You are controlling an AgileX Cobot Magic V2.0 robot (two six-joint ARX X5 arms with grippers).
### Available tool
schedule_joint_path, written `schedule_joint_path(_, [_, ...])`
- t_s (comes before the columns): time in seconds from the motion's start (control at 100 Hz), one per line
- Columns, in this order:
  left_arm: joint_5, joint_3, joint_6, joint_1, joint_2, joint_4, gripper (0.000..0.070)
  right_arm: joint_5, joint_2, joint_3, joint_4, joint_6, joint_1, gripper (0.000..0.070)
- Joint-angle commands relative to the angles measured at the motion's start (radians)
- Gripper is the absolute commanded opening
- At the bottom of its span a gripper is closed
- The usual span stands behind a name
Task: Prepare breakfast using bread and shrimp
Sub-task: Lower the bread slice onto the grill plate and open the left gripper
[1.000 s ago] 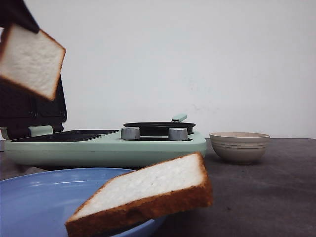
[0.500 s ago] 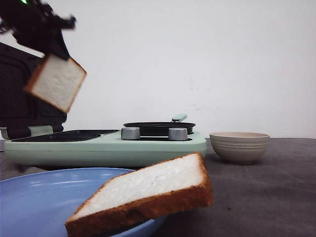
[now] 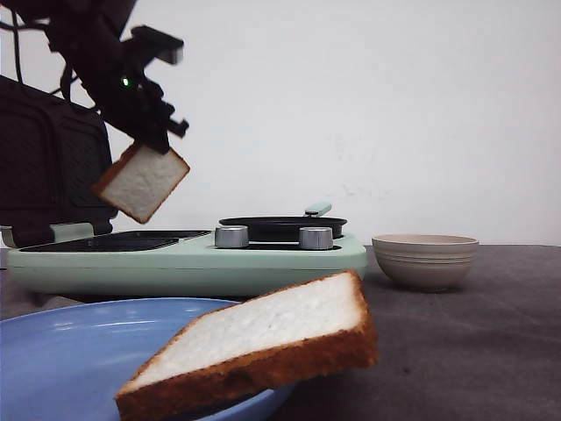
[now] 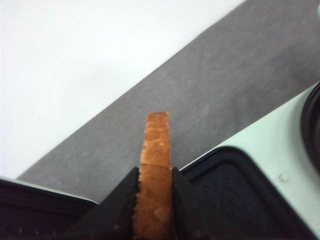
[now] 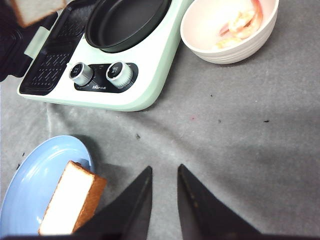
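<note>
Mint-green cooker (image 3: 188,263), blue plate (image 3: 61,351), white golden-crusted bread (image 3: 254,346), beige bowl (image 3: 425,260).

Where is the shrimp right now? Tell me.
The shrimp lies in the beige bowl on the grey cloth, just right of the green cooker, seen from the right wrist.

Left arm up high at the far left, reaching in from the top corner in front view, wrist angled down. Left claw (image 3: 151,145) clamped on a bread slice (image 3: 140,181) by its top crust edge; slice hangs tilted below the fingers. Left wrist view: both fingers (image 4: 121,195) pressed flat against the crust either side. Right claw (image 5: 162,185) visible in right wrist view only, fingers parted with a narrow gap, nothing between them, pointed down over the desk (image 5: 240,130).
</note>
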Motion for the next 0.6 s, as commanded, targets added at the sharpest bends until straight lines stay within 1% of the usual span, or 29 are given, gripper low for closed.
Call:
schedule_joint_path(0.0, [-0.022,0.032,0.107,-0.008,0.03,0.027,0.0004,0.003,0.004,0.016,0.008,-0.015,0.003,0.0093])
schedule_joint_path(0.05, [-0.023,0.032,0.14,-0.01,0.04,0.035,0.0004,0.003,0.004,0.016,0.007,-0.018,0.003,0.0093])
schedule_joint_path(0.21, [-0.023,0.032,0.196,-0.01,0.055,0.048,0.0004,0.003,0.004,0.016,0.007,-0.024,0.003,0.0093])
schedule_joint_path(0.59, [-0.022,0.032,0.198,-0.01,0.077,0.036,0.0004,0.003,0.004,0.016,0.007,-0.024,0.003,0.0093])
